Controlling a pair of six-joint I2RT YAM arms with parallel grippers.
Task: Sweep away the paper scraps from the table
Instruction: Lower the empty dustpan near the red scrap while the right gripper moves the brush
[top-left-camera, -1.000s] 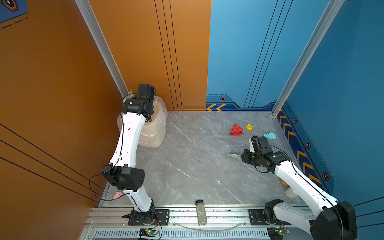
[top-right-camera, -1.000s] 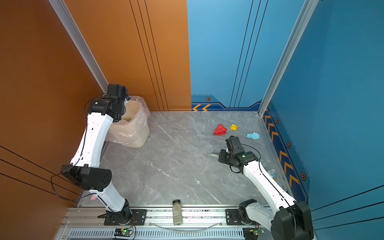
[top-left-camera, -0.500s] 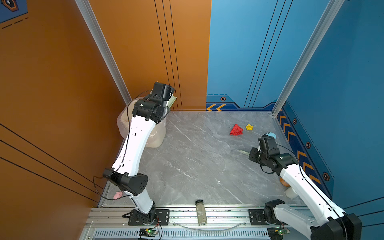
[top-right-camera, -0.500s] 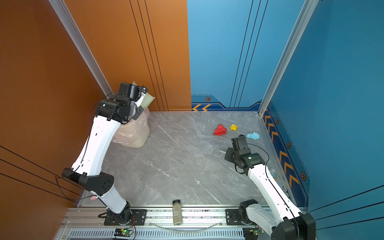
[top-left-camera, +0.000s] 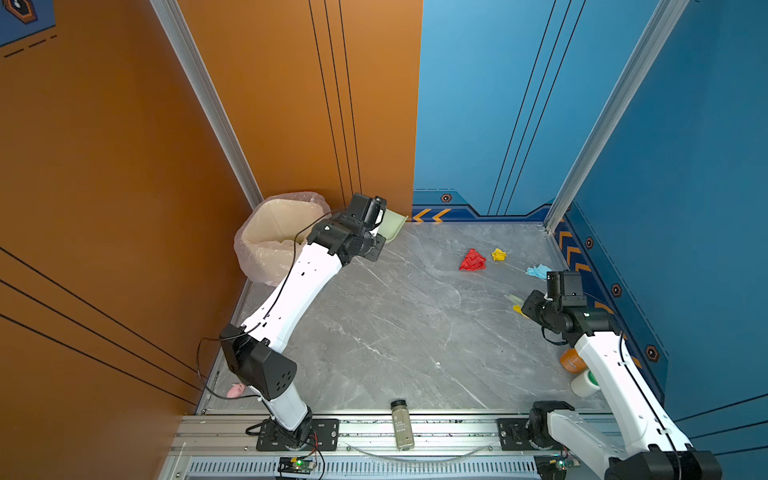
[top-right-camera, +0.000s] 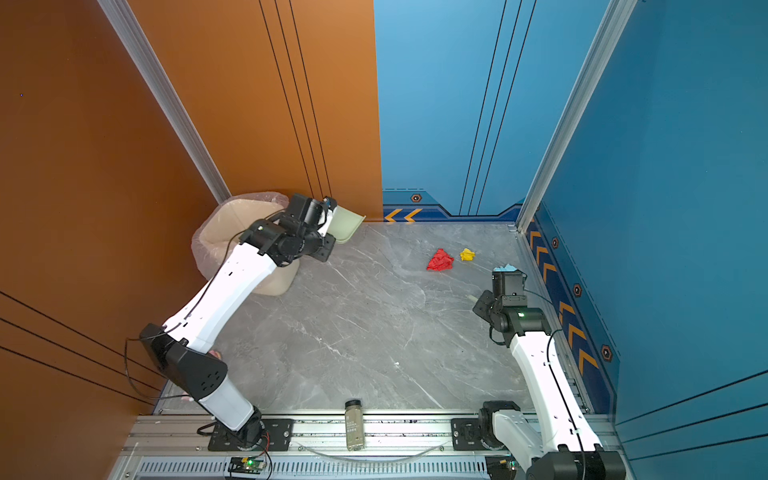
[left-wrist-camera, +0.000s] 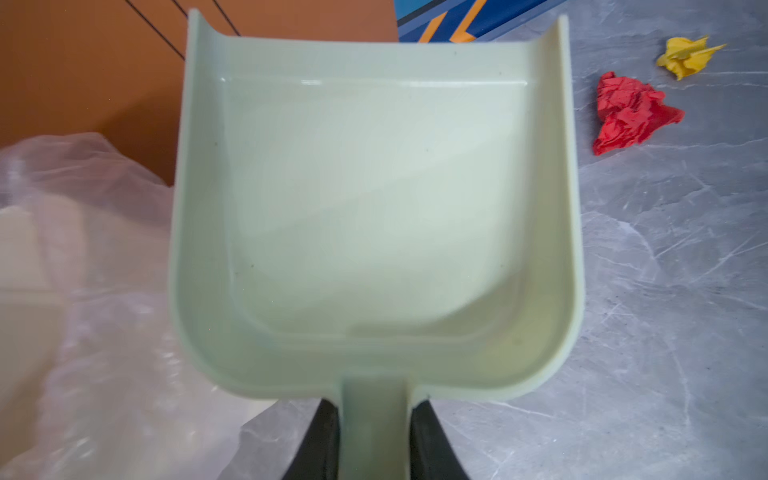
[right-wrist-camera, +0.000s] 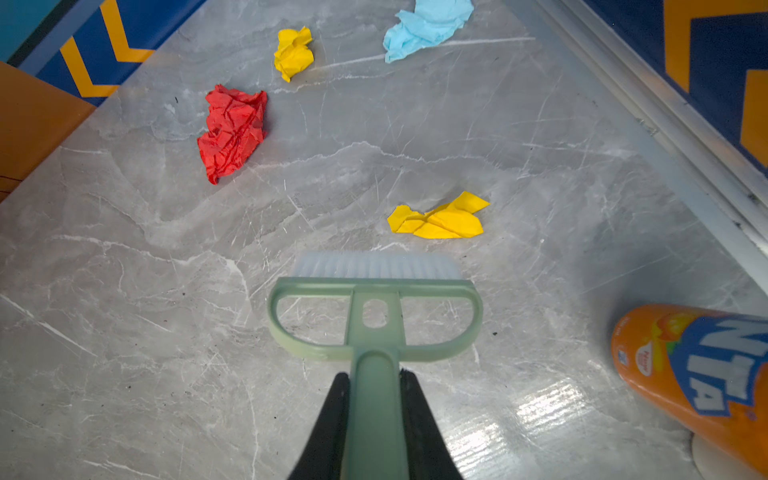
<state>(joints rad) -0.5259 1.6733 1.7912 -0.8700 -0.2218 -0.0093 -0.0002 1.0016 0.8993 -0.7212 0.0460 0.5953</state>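
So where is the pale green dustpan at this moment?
In both top views the dustpan is at the back left of the table, just right of the lined bin, by the orange wall. The left end effector holds its handle.

left gripper (left-wrist-camera: 374, 407) — I swung pale green plastic dustpan (left-wrist-camera: 374, 199) off lined beige bin (top-left-camera: 257, 257) | right gripper (right-wrist-camera: 375, 376) — green brush (right-wrist-camera: 374, 286) pulled rightward

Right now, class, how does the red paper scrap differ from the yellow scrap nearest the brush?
The red scrap is larger and crumpled; the yellow scrap by the brush is smaller and flatter. The red scrap lies farther from the brush than the yellow scrap. Both rest on the table.
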